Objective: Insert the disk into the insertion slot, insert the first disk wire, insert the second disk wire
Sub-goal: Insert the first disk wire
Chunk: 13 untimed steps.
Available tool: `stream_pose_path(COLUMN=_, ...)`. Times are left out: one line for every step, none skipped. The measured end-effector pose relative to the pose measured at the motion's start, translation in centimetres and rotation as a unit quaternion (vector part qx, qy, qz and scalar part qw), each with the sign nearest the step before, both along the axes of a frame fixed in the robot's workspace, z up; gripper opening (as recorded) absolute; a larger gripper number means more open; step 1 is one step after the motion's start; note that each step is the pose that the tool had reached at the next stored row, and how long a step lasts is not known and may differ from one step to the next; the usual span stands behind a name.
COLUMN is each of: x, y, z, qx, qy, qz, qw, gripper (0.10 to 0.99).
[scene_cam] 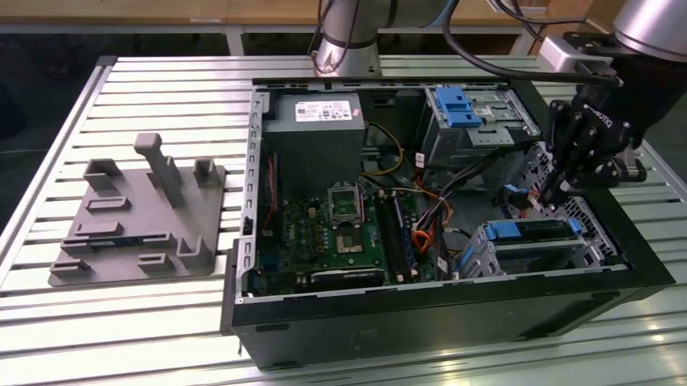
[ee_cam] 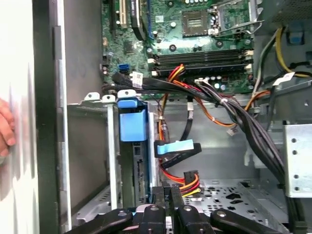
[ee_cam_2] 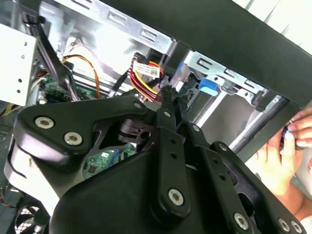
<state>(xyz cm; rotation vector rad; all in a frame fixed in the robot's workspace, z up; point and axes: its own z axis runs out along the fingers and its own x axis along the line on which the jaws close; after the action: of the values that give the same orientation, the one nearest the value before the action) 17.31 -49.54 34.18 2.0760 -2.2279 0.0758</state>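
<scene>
A slatted metal table (scene_cam: 161, 88) carried everything. The open black computer case (scene_cam: 429, 322) lay on it, and my gripper (scene_cam: 555, 191) hung inside it, close to the case wall on the exterior view's right. A grey plastic fixture (scene_cam: 129, 233) sat on the table outside the case, well apart from my gripper toward the exterior view's left.

Inside the case, the power supply (scene_cam: 317, 129) and the green motherboard (scene_cam: 333, 241) lay well off from my gripper on that same side. The taller metal bay with the blue latch (scene_cam: 472, 121) stood nearer.

The insertion slot (scene_cam: 588, 229) was the closest structure, just below my fingertips in the exterior view. The disk (scene_cam: 532, 232) sat inside that slot, with the blue end of its carrier (ee_cam: 131, 124) showing beside my gripper (ee_cam: 169, 192) in the first wrist view.

My fingers were drawn together. In both wrist views their tips sat right against a power connector (ee_cam: 191, 178) on yellow, red and black wires (ee_cam_2: 146, 78). I could not tell whether I was actually pinching it. A flat blue cable connector (ee_cam: 176, 147) hung loose just past that one, between my gripper and the motherboard.

A person's hand (ee_cam_2: 280, 161) rested outside the case wall near the slot.
</scene>
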Motion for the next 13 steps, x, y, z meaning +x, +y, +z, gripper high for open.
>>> stream_pose_path(x=0.0, y=-0.02, z=0.01, qx=0.0047, qy=-0.0004, qz=0.001, qw=1.0, gripper=0.169)
stream_pose_path(x=0.0, y=-0.04, z=0.0, qx=0.0089, qy=-0.0007, qz=0.002, qw=1.0, gripper=0.169)
stream_pose_path(x=-0.01, y=-0.05, z=0.01, qx=0.0117, qy=-0.0009, qz=0.004, qw=0.9999, gripper=0.169)
stream_pose_path(x=-0.01, y=-0.07, z=0.01, qx=0.0141, qy=-0.0013, qz=0.005, qw=0.9999, gripper=0.169)
stream_pose_path(x=-0.02, y=-0.1, z=0.01, qx=0.0158, qy=-0.0016, qz=0.007, qw=0.9999, gripper=0.169)
stream_pose_path(x=-0.05, y=-0.15, z=0.0, qx=0.0167, qy=-0.002, qz=0.008, qw=0.9998, gripper=0.169)
stream_pose_path(x=-0.08, y=-0.2, z=0.0, qx=0.0171, qy=-0.0025, qz=0.01, qw=0.9998, gripper=0.169)
stream_pose_path(x=-0.12, y=-0.29, z=0.0, qx=0.0175, qy=-0.003, qz=0.011, qw=0.9998, gripper=0.169)
stream_pose_path(x=-0.17, y=-0.38, z=0.0, qx=0.0179, qy=-0.0034, qz=0.012, qw=0.9998, gripper=0.169)
stream_pose_path(x=-0.21, y=-0.48, z=0.0, qx=0.0183, qy=-0.0039, qz=0.013, qw=0.9997, gripper=0.169)
stream_pose_path(x=-0.25, y=-0.58, z=0.01, qx=0.0188, qy=-0.0043, qz=0.014, qw=0.9997, gripper=0.169)
stream_pose_path(x=-0.3, y=-0.7, z=0.01, qx=0.0193, qy=-0.0046, qz=0.015, qw=0.9997, gripper=0.169)
stream_pose_path(x=-0.35, y=-0.83, z=0.01, qx=0.0196, qy=-0.005, qz=0.015, qw=0.9997, gripper=0.169)
